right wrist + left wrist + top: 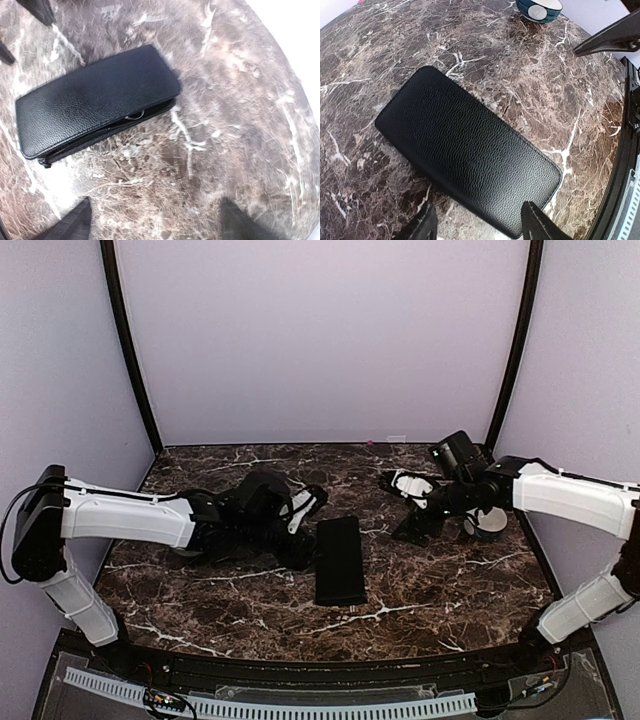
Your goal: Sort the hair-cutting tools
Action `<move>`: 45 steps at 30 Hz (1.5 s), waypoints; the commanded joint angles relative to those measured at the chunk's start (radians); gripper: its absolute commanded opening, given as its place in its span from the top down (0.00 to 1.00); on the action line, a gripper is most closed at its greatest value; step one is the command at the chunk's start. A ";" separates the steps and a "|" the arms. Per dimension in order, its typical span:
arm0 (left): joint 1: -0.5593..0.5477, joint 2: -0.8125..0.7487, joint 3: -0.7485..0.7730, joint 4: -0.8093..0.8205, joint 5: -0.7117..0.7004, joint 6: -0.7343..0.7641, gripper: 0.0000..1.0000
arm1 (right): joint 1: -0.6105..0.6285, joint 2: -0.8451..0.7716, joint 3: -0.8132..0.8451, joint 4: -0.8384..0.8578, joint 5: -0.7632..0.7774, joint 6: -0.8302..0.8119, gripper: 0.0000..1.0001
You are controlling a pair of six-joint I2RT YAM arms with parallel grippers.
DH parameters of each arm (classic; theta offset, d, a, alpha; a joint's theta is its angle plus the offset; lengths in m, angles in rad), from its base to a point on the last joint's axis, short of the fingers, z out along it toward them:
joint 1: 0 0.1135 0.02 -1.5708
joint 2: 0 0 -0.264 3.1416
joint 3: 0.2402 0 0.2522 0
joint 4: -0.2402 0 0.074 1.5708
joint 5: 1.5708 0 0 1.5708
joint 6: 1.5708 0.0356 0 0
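My right pincer [155,202] stood wide, its dark fingertips [75,222] far apart, and it held nothing. Only bare brown veined marble tabletop [240,125] showed between them. Straight ahead of it, stretching off to its left, lay the flat black rectangular case with a pebbled, leather-like skin [90,102], resting flat on the stone with its zipped long side turned toward me. The zip gaped at the end nearest my pincer's midline. In that slit I saw a small silver metal ring [135,116], curved like a scissor handle. It was the only hair-cutting tool I could make out, and it sat inside the case. The view was blurred, so I could tell nothing more about it.

My left pincer [479,212] was parted too, and I saw nothing clamped in it. The near edge of the same case ran down into the gap between its two fingertips, but I could not tell whether they touched it. Past the far end of the case, well apart from this pincer, stood a round blue-and-white bowl [539,9]. To that bowl's right, a dark finger of my other pincer reached into view.

From above, the same bowl [408,483] sat just beyond my right pincer. It held dark shapes that I could not identify.
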 commanded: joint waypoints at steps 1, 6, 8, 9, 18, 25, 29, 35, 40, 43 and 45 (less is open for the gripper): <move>-0.008 0.030 0.051 -0.010 0.002 0.010 0.42 | -0.091 -0.099 -0.079 0.117 -0.202 0.079 0.01; -0.010 0.072 0.074 0.003 0.006 -0.015 0.42 | -0.051 -0.074 -0.134 0.069 -0.342 0.005 0.06; -0.010 0.091 0.080 0.013 0.010 -0.027 0.42 | -0.007 -0.072 -0.193 0.105 -0.272 -0.006 0.17; -0.010 0.102 0.084 0.016 0.015 -0.033 0.43 | 0.019 -0.064 -0.219 0.122 -0.233 -0.014 0.23; -0.010 0.196 0.113 0.045 0.056 -0.042 0.50 | 0.143 0.086 -0.245 0.197 -0.146 0.028 0.53; -0.010 0.247 0.107 0.089 0.080 -0.039 0.52 | 0.222 0.100 -0.271 0.288 -0.121 0.061 0.54; -0.010 0.272 0.105 0.097 0.093 -0.030 0.53 | 0.271 0.149 -0.262 0.286 -0.109 0.070 0.54; -0.008 0.284 0.090 0.119 0.099 -0.016 0.55 | 0.309 0.171 -0.262 0.298 -0.077 0.082 0.55; -0.008 0.287 0.078 0.128 0.103 -0.017 0.56 | 0.316 0.187 -0.253 0.309 -0.060 0.105 0.56; -0.008 0.284 0.072 0.134 0.105 -0.017 0.56 | 0.316 0.187 -0.250 0.315 -0.060 0.113 0.59; -0.008 0.284 0.069 0.136 0.106 -0.017 0.57 | 0.318 0.214 -0.252 0.321 -0.056 0.116 0.62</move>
